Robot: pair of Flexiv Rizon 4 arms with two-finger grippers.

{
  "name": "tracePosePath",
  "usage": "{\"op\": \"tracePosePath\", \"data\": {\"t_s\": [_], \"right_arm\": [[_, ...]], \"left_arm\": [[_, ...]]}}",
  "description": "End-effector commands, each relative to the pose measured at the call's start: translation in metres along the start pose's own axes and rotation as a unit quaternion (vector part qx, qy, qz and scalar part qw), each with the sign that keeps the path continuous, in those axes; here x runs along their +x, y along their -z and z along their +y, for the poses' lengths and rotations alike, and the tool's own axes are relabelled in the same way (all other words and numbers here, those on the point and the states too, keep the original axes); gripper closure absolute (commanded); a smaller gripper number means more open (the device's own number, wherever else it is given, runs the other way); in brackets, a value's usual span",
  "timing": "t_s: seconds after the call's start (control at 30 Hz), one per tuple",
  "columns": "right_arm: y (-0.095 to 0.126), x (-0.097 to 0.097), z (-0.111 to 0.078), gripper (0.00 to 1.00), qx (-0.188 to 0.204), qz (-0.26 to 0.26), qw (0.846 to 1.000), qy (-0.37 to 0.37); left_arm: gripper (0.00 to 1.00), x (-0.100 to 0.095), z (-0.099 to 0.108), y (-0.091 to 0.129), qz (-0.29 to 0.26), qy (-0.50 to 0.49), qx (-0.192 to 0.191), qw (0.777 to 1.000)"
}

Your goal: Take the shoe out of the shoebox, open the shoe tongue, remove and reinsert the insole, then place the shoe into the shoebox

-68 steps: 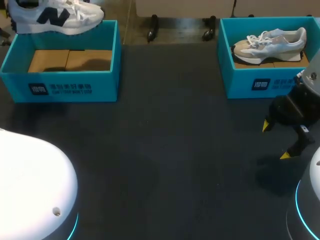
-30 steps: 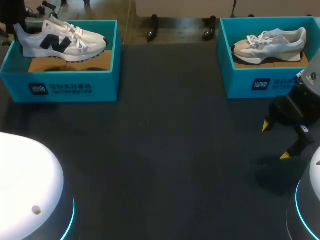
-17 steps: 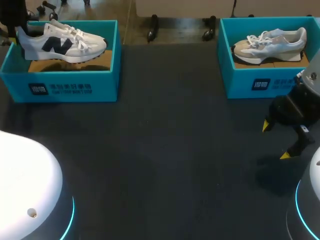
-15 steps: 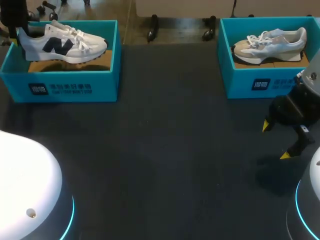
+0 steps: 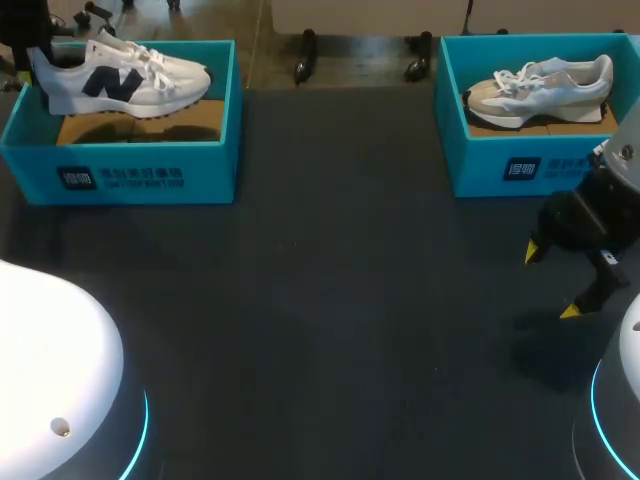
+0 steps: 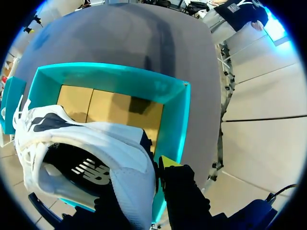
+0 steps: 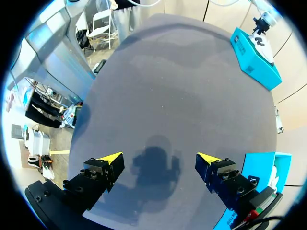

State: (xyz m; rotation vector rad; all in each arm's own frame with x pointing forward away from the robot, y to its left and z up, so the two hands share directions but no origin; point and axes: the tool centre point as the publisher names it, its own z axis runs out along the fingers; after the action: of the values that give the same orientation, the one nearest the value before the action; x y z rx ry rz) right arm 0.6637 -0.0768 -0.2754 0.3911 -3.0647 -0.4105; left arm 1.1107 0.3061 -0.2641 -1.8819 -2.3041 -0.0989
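The left gripper [image 6: 157, 168] pinches the heel of the white shoe [image 5: 120, 75], one yellow tip outside the collar, and holds it just above the cardboard floor of the left shoebox [image 5: 120, 160]. The right gripper [image 5: 551, 281] hangs spread wide over the dark table [image 5: 330, 300], near a second shoebox [image 5: 520, 165] holding another shoe [image 5: 540, 85].

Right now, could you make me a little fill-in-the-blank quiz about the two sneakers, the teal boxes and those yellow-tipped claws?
1. The left gripper holds the white sneaker with a navy logo by its ___.
2. The beige and white sneaker lies in the teal cardboard shoebox on the table's ___ side.
3. The right gripper hangs over the dark table with its fingers ___.

Missing words: heel; right; open.
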Motion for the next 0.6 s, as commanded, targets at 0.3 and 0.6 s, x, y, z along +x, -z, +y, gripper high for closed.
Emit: {"op": "tracePosePath", "data": {"t_s": [0.3, 0.6], "right_arm": [[-0.001, 0.001, 0.000, 0.00, 0.002, -0.001, 1.000, 0.000], [-0.001, 0.001, 0.000, 0.00, 0.002, -0.001, 1.000, 0.000]], "left_arm": [[1.00, 0.001, 0.007, -0.019, 0.006, 0.005, 0.003, 1.000], [1.00, -0.002, 0.003, -0.043, 0.005, 0.011, 0.011, 1.000]]}}
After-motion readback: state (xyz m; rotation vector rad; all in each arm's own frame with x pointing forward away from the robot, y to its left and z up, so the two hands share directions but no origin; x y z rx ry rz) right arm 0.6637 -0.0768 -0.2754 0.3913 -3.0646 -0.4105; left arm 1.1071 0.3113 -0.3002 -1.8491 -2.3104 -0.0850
